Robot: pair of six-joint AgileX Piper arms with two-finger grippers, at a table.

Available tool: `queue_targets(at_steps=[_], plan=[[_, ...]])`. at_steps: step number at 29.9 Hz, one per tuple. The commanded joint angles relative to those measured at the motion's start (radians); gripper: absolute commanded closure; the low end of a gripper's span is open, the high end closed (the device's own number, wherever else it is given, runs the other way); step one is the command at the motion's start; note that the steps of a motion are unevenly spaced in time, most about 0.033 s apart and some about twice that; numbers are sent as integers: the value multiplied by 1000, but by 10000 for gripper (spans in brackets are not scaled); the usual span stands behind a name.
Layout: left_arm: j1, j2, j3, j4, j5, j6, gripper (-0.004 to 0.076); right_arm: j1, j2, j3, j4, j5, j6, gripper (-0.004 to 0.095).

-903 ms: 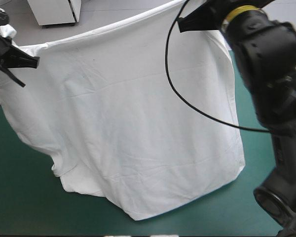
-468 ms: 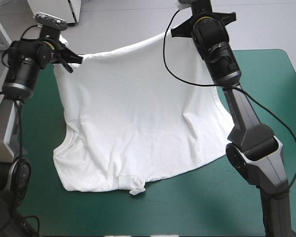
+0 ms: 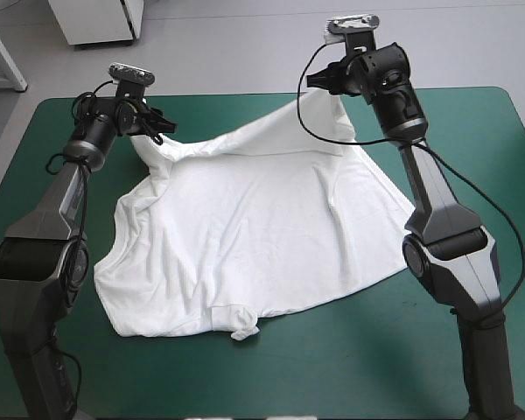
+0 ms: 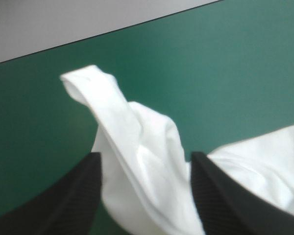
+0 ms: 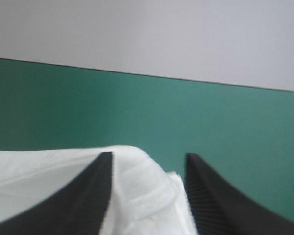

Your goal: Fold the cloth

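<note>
The white T-shirt (image 3: 254, 227) lies spread on the teal-green cover (image 3: 472, 131), wrinkled, its far edge still peaked at two corners. My left gripper (image 3: 154, 128) is at the far left corner. In the left wrist view its black fingers (image 4: 78, 196) stand apart, and a twisted strip of the T-shirt (image 4: 137, 152) hangs loose between them. My right gripper (image 3: 320, 81) is at the far right corner, raised slightly. In the right wrist view, the right gripper (image 5: 148, 156) is open too, and a T-shirt (image 5: 137, 191) fold lies between and under its fingers.
The table's far edge (image 3: 236, 94) runs close behind both grippers. A small bunched knot of fabric (image 3: 242, 332) sticks out at the T-shirt's near hem. Teal-green cover shows around the shirt at the front and right.
The T-shirt, held up high earlier, has come down and now lies on the table. Both arms dropped toward the far edge. Both grippers went from shut on the corners to open.
</note>
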Motion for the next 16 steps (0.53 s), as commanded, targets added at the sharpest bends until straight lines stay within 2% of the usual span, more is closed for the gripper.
queue_targets(at_steps=[1,2,3,10,12,16], plan=[[1,-74,-56,44,-37,-16,78,-33,-77,-36,-20,61,-47,32],[1,-79,-71,60,-8,-16,74,-35,-80,-38,-22,94,-65,-20],[1,-81,-90,73,31,-16,78,-35,-92,-28,-16,94,-67,-31],[1,-166,-175,123,405,-18,88,-31,-241,62,220,94,-116,58],[8,-196,-175,123,453,-18,88,-16,-303,128,232,94,-116,74],[43,-272,-175,95,470,-18,88,26,-449,317,209,94,-116,74]])
